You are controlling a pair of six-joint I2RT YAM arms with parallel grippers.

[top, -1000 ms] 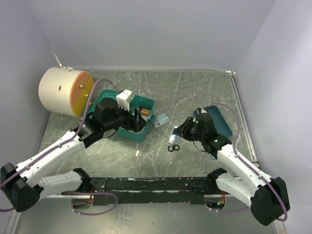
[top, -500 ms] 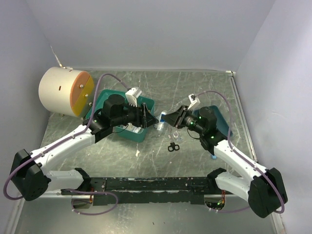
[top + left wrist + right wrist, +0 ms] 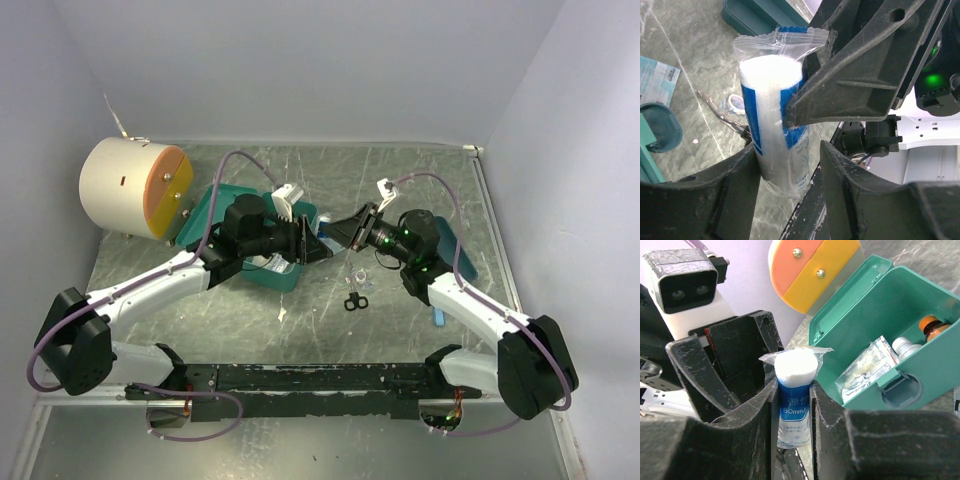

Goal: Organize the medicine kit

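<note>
I reckon the job is about half done. The medicine kit [image 3: 935, 367] stands with its lid up on the bench [image 3: 420, 180], on my left side just in front of the cream drum [image 3: 125, 190]. Three things are in it: one clear packet [image 3: 865, 367], one white-capped bottle [image 3: 902, 345] and one brown bottle [image 3: 932, 325] with an orange cap.

One wrapped white roll [image 3: 770, 90] is in the air between my arms. My right tool [image 3: 794, 385] is clamped on it. My left tool [image 3: 786, 152] straddles its lower end with the jaws apart, one finger at the wrapper and the other just short of it, so the handover is not finished.

Loose on the bench I count one pair of black scissors [image 3: 353, 301], one small clear piece [image 3: 362, 278] just beside them, one blue leaflet [image 3: 657, 85] by the kit's corner, and one small blue thing [image 3: 438, 317] near my right arm that is too small to name. There is also one dark tray [image 3: 462, 255]. The roll and those loose bits have yet to go in, and the lid is not yet shut.
</note>
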